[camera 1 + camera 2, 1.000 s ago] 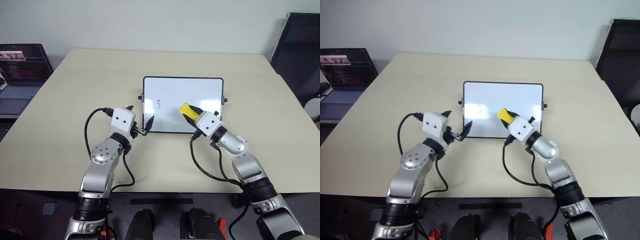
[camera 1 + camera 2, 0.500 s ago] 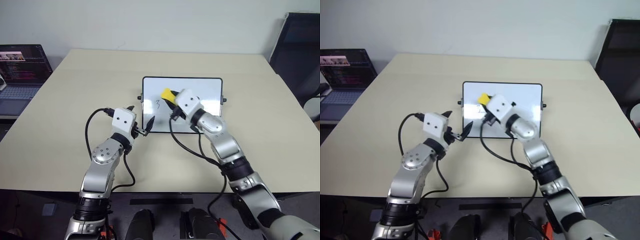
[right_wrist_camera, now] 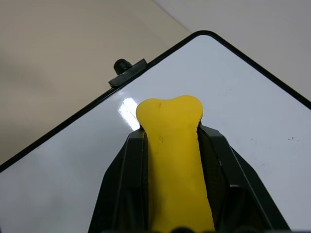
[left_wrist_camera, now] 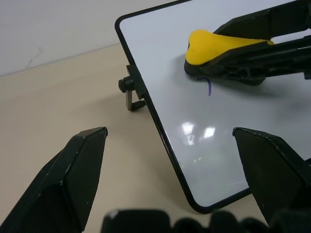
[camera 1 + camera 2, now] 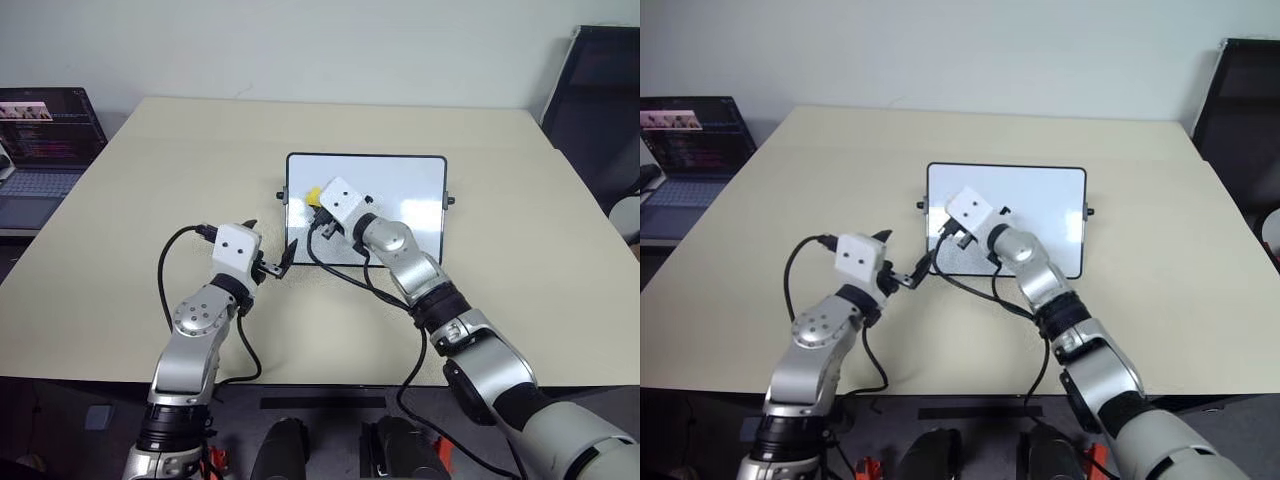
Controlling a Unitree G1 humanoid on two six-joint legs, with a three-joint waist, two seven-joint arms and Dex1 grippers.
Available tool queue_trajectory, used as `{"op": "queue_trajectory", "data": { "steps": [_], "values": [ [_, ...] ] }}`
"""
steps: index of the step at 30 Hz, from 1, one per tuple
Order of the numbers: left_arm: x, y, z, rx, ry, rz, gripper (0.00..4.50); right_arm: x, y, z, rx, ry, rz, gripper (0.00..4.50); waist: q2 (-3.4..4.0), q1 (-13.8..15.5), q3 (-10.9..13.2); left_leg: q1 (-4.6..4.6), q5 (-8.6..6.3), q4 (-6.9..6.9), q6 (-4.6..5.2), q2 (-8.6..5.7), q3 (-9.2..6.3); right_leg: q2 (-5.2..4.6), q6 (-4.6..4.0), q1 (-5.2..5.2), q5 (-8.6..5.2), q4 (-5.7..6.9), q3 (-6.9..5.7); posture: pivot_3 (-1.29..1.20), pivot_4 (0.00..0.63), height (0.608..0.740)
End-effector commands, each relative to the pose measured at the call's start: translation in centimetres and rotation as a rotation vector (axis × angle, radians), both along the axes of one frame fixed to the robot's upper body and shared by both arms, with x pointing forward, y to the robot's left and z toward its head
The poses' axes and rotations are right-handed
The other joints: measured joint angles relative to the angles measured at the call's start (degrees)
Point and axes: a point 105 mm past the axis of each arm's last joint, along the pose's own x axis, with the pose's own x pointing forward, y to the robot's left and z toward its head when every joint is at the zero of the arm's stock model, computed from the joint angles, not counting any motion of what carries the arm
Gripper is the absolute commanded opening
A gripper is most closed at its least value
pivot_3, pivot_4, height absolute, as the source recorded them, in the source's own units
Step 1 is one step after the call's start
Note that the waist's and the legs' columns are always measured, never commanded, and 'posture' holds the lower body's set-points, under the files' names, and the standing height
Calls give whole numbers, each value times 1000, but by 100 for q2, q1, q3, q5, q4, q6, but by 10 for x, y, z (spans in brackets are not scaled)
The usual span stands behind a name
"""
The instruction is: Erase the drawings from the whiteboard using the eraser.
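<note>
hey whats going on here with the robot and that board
A humanoid robot is wiping a small whiteboard that lies on a beige table. Its right gripper is shut on a yellow eraser and holds it over the board's left part, where a short dark stroke of a drawing shows beside the eraser. The left gripper is open, holds nothing, and sits at the board's near left corner. A laptop stands open off to the left.

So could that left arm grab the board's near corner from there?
Probably yes: the left gripper is open, the whiteboard corner lies just ahead, nothing between them.
</note>
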Motion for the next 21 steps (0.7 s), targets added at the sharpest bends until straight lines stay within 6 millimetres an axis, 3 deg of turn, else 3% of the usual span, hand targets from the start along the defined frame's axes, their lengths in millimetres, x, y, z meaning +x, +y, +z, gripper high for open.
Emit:
{"op": "queue_trajectory", "data": {
  "steps": [1, 5, 9, 14, 21],
  "values": [
    [-3, -2, 17, -1, -67, -11, 4500, 5, 4, 20, 20, -62, -9, 1102, 0, -1, 0, 0, 0, 0, 0, 0, 0, 0, 0, 0, 0, 0, -1, 0, 150, 740],
    [-2, -3, 20, -2, -72, -14, 4500, 9, 3, 16, 4, -54, -29, 1102, 0, -1, 0, 0, 0, 0, 0, 0, 0, 0, 0, 0, 0, 0, -2, 0, 150, 740],
    [-3, -3, 21, -2, -74, -15, 4500, 4, 2, -1, -46, -26, -14, 1102, 0, -2, 0, 0, 0, 0, 0, 0, 0, 0, 0, 0, 0, 2, -1, 0, 150, 740],
    [-3, -2, 25, -3, -77, -11, 4500, -6, -10, -28, -103, 26, -2, 1102, 0, 2, -1, 0, 0, 0, 0, 0, -3, 0, 0, 1, 0, 1, -1, 0, 150, 740],
    [-6, -4, 28, -7, -77, -7, 4500, -18, -36, -51, -153, 77, -32, 1102, -1, 17, -1, 9, 0, 5, 0, -1, -4, 0, 1, 12, 0, 4, -3, 0, 150, 740]
  ]
}}
